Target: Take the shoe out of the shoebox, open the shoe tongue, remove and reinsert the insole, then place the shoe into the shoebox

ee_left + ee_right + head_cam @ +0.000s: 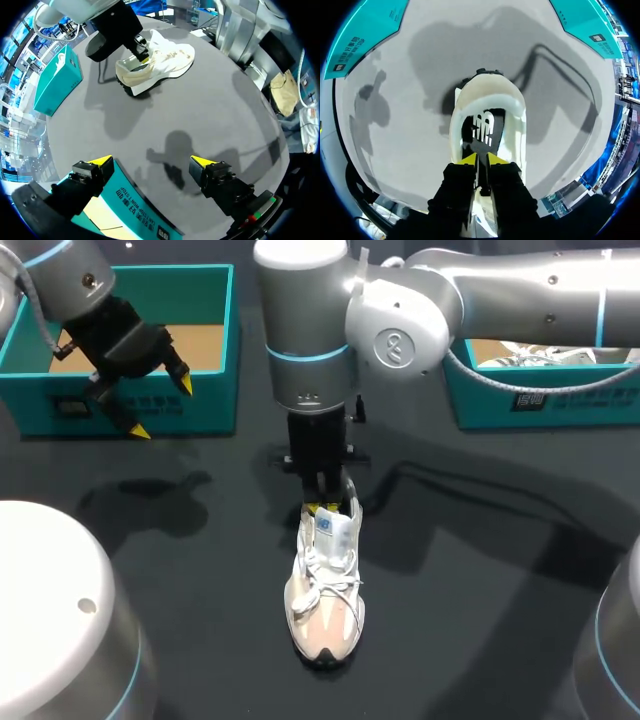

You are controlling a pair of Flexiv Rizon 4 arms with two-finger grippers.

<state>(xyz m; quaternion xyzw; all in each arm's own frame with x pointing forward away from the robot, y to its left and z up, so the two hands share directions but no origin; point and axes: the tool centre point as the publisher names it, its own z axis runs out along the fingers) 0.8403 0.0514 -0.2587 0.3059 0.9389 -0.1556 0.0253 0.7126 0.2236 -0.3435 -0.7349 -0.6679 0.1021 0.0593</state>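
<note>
Shoe [325, 600] in white and cream, pinkish toe panel, white laces, dark outsole; upright on its sole mid-bench [480, 620], toe toward 6 o'clock, heel toward 12. Raised tongue [333, 530] with a blue label on its face. Right claw [322, 508] straight down at the shoe's opening, yellow tips nearly together, just behind the tongue's top edge. Dark insole [482, 127] with a white logo inside, just ahead of those tips. Left claw [162, 408] at 10 o'clock, fingers spread wide, above the front wall of a teal shoebox [210, 400]. Second teal shoebox [480, 410] at 2 o'clock, partly hidden behind the right arm, its pale contents hard to make out. Shoe's heel covered by the right claw from above. Dark print and a dark code patch on both box fronts, too small to make out.
</note>
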